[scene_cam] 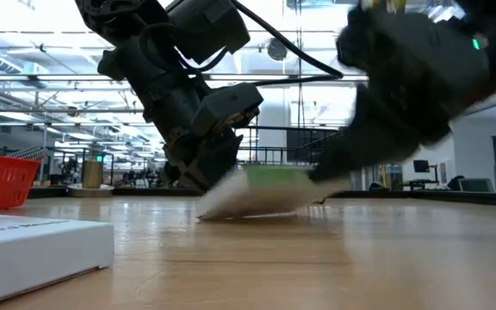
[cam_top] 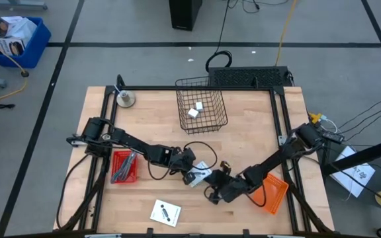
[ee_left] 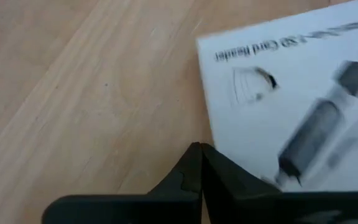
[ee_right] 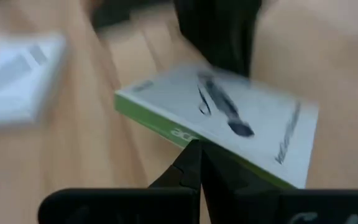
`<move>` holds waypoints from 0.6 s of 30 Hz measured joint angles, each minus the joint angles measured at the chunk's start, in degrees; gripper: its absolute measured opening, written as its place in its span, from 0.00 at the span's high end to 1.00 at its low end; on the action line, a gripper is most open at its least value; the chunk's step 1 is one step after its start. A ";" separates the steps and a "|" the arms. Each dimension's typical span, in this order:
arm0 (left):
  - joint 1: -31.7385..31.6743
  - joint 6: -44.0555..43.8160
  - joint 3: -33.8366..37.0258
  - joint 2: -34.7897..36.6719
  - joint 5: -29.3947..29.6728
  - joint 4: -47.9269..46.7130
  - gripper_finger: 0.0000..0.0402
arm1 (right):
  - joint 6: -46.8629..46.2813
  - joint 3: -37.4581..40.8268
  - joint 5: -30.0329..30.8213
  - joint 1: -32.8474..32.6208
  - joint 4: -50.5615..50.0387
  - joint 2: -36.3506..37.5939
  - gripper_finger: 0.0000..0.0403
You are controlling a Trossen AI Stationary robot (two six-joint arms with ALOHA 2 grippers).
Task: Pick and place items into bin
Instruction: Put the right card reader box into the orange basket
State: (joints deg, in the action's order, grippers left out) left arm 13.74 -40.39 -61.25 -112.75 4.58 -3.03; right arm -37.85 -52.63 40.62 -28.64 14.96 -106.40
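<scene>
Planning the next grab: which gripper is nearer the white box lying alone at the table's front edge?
Left. The left gripper sits just behind the white box; the right gripper is farther off to its right. Both are shut.

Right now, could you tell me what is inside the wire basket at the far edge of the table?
Two small white blocks lie on the floor of the wire basket, seen from the high view. Nothing else shows through the mesh; no view shows the blocks' undersides.
</scene>
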 joint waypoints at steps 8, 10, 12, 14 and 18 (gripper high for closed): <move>0.76 1.49 -0.13 -0.52 -9.41 6.76 0.93 | 7.74 -0.24 7.31 1.53 6.86 -0.03 1.00; 1.15 2.32 -0.13 -0.46 -9.41 8.40 0.93 | 6.69 -0.23 5.41 2.33 5.96 -0.03 1.00; 1.52 2.16 -0.13 -0.37 -7.82 8.77 0.93 | 4.84 -0.29 4.44 2.88 5.61 -0.50 1.00; 1.68 2.13 -0.13 -0.37 -7.25 8.57 0.93 | 4.55 -0.24 4.47 2.85 5.03 -0.64 1.00; 1.62 2.37 -0.13 -0.33 -6.45 8.22 0.93 | 5.50 -0.16 4.34 2.58 4.71 -0.23 1.00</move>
State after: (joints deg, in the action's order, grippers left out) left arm 15.36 -38.01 -61.39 -113.08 -1.87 5.19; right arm -32.35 -52.80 44.95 -26.06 19.67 -106.63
